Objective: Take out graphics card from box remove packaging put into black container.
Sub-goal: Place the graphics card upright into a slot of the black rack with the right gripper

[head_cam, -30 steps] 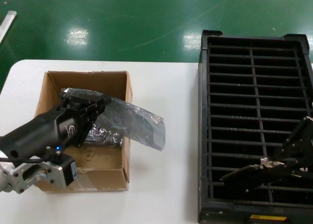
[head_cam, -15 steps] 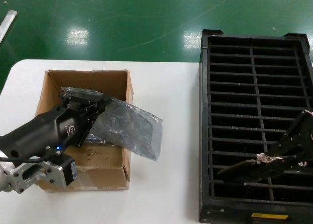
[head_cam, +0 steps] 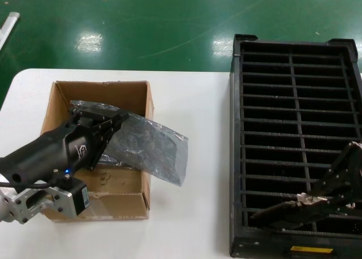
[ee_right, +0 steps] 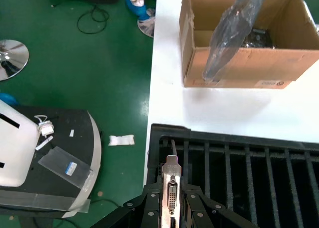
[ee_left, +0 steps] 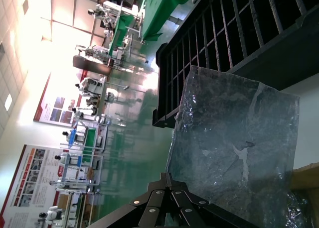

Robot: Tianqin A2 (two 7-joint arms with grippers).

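Observation:
My left gripper point(head_cam: 116, 121) is shut on one edge of the packaging point(head_cam: 154, 147), a crinkly grey bag that hangs over the right wall of the box point(head_cam: 100, 91). In the left wrist view the bag point(ee_left: 234, 148) spreads out beyond the shut fingertips point(ee_left: 167, 178). My right gripper point(head_cam: 308, 201) is shut on the graphics card point(head_cam: 276, 210) and holds it low among the near rows of the black container point(head_cam: 236, 157). In the right wrist view the card's silver bracket point(ee_right: 170, 185) stands between the fingers, above the container's slots point(ee_right: 164, 132).
The brown box point(ee_right: 234, 64) sits on the white table point(head_cam: 192, 100) left of the container, with more shiny grey wrapping point(head_cam: 113, 159) inside it. Green floor point(head_cam: 169, 21) lies beyond the table's far edge. A yellow label point(head_cam: 310, 250) marks the container's near rim.
My right gripper has carried the card toward the container's near rim. The bag sagged lower over the box wall. The left arm has stayed put.

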